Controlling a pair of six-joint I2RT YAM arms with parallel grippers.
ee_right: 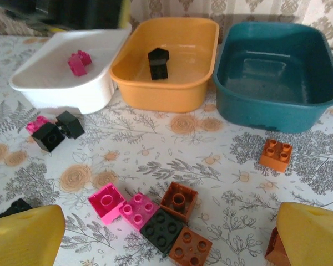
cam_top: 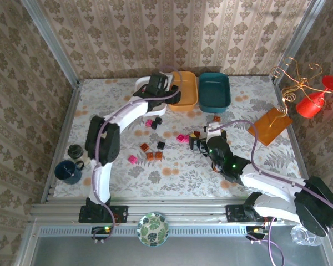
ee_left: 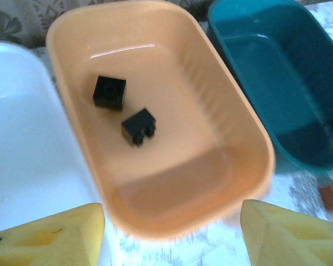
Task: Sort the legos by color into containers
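Pincers: left pincer (ee_left: 172, 235) apart, empty, over orange-yellow tray (ee_left: 188, 172) | right pincer (ee_right: 169, 235) wide apart, empty

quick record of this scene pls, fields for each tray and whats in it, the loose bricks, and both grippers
white tray: pink bricks inside
orange-yellow tray: two black bricks inside
teal tray: no bricks inside
loose bricks: pink, black and brown, on the table in front of the trays
left gripper: open, above the orange-yellow tray's near end, holding nothing
right gripper: open, above a cluster of loose bricks, holding nothing
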